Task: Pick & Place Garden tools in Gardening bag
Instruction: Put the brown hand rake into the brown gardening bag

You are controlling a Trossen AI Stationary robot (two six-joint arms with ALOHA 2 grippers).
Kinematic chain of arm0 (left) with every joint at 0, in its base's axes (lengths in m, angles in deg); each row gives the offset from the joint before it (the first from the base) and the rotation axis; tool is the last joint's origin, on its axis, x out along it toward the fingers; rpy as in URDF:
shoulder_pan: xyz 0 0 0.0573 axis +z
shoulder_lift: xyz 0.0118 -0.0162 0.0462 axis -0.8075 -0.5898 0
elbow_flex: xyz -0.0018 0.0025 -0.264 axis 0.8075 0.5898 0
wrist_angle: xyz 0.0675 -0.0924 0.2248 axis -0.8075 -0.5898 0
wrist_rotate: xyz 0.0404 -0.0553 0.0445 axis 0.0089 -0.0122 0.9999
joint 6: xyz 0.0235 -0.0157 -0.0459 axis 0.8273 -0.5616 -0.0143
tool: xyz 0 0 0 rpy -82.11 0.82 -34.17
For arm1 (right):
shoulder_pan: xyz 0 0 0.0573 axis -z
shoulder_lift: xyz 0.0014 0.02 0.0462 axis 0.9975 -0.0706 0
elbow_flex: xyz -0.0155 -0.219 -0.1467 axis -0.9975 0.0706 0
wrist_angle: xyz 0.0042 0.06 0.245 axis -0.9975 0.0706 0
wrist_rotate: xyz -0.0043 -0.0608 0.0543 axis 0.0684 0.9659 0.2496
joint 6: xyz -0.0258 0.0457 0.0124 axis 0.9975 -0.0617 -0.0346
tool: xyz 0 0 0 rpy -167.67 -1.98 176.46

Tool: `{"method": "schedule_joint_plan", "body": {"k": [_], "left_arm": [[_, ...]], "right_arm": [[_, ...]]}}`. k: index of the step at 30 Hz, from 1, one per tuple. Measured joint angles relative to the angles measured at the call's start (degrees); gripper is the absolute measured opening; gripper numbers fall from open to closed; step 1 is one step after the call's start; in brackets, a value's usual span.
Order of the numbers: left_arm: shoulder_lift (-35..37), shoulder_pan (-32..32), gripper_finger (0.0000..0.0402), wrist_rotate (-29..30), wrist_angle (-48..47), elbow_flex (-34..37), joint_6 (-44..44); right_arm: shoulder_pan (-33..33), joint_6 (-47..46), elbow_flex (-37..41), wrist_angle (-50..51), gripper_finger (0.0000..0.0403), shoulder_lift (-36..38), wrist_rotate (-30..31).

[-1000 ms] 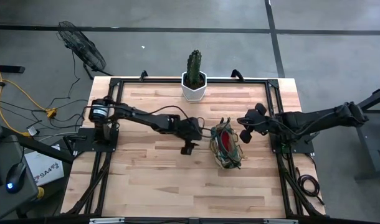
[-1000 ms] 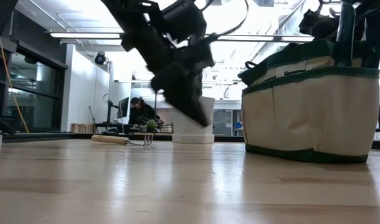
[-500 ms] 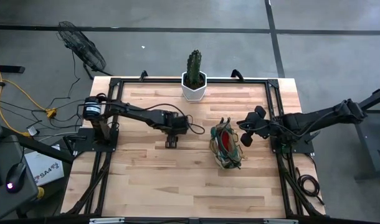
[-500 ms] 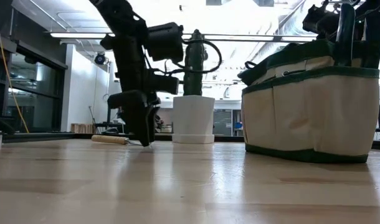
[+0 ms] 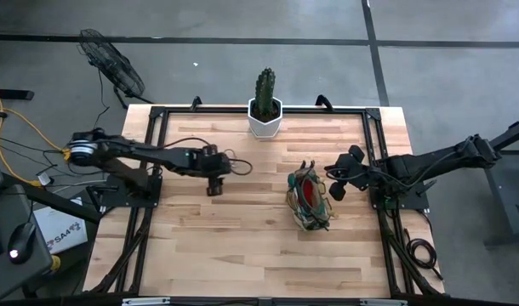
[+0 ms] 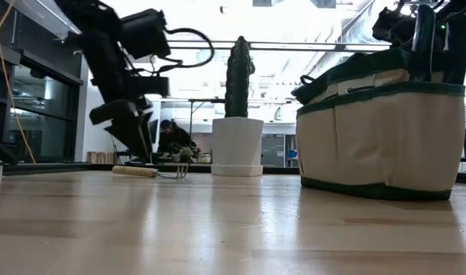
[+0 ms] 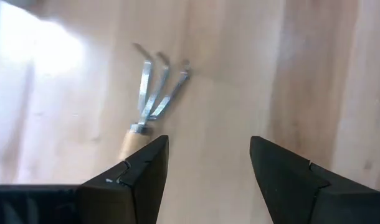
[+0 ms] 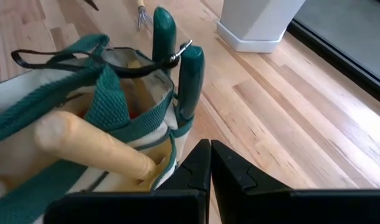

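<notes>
The olive-and-tan gardening bag (image 5: 309, 201) (image 6: 382, 130) stands on the table right of centre. It holds a wooden-handled tool (image 8: 93, 144), green-handled shears (image 8: 177, 59) and something red. A wooden-handled mini rake (image 7: 149, 93) (image 6: 151, 172) lies flat on the table toward the far left. My left gripper (image 5: 213, 187) (image 7: 209, 149) hangs open just above it; the rake's handle runs under one finger and the tines lie ahead of the fingers. My right gripper (image 5: 336, 181) (image 8: 210, 163) is shut, hovering beside the bag's right end.
A green cactus in a white hexagonal pot (image 5: 265, 115) (image 6: 237, 145) stands at the far edge, centre. A black frame (image 5: 157, 110) runs around the table's edges. In the low view a person shows in the room behind.
My left gripper has swung from beside the bag toward the table's left edge and slightly farther back, ending over the rake. It has tipped from slanting toward the bag to pointing more steeply down, and has stayed open. The bag and my right gripper have kept still.
</notes>
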Motion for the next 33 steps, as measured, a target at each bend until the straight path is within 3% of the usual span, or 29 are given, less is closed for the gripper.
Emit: {"method": "schedule_joint_plan", "body": {"k": [9, 21, 29, 33], "left_arm": [[6.74, 9.19, 0.0218, -0.82, 1.33, 6.17, 4.69], [6.55, 22.25, 0.0218, -14.95, 2.05, 6.31, 22.37], [3.41, 22.18, 0.0218, -14.41, 2.21, 6.29, 26.33], [0.86, 22.18, 0.0218, -10.74, 2.44, 6.29, 26.03]], "right_arm": [[0.0, 0.36, 0.0, 0.03, 0.0003, -0.04, -0.06], [0.0, 0.65, 0.0, 0.33, 0.0003, -0.02, -0.06], [0.0, 0.67, 0.0, 0.71, 0.0003, -0.02, -0.28], [0.0, 1.64, 0.0, 0.72, 0.0003, -0.02, -0.52]]}}
